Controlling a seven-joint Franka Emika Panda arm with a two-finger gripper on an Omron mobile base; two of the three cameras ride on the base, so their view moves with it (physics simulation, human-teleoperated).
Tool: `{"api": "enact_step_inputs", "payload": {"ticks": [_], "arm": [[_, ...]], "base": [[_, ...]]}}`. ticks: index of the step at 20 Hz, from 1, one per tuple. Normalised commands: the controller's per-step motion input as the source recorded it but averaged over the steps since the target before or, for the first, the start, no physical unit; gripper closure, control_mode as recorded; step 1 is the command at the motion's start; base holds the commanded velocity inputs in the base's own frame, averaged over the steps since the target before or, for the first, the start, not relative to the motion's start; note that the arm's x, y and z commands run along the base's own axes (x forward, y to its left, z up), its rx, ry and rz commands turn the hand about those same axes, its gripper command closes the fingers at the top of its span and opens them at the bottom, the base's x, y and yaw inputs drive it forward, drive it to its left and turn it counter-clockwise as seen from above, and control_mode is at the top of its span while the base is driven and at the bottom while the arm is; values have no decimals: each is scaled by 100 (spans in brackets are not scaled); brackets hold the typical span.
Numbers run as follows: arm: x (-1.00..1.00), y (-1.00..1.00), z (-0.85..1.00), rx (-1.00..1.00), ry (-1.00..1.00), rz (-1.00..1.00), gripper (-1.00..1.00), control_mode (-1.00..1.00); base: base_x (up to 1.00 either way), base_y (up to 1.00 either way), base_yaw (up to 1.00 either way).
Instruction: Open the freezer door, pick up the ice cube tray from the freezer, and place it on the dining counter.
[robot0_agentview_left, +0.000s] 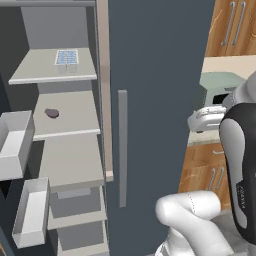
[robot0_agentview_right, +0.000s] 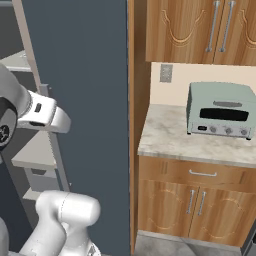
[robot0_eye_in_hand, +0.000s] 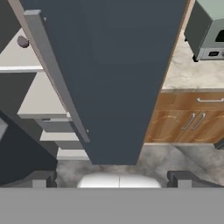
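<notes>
Freezer open, reach for tray next.
Gripper (robot0_eye_in_hand: 111, 177) open, empty, low before the plain door (robot0_agentview_left: 155, 100); swing left past its handle (robot0_agentview_left: 122, 147), rise to the freezer (robot0_agentview_left: 65, 125) top shelf (robot0_agentview_left: 47, 67) holding the ice cube tray (robot0_agentview_left: 66, 58).

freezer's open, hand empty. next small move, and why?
Probably raise the open hand and swing it left toward the top shelf. The ice cube tray lies there untouched inside the open freezer, while the hand now faces the closed slate-blue door beside it.
</notes>
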Motion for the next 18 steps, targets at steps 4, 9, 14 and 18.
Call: {"api": "enact_step_inputs", "payload": {"ticks": [4,9,14,18], "arm": [[0,0,0,0,0,0,-100,100],[0,0,0,0,0,0,-100,100],[0,0,0,0,0,0,-100,100],[0,0,0,0,0,0,-100,100]], "base": [[0,-2,0],[-3,50,-2],[-29,69,13],[-1,57,12]]}}
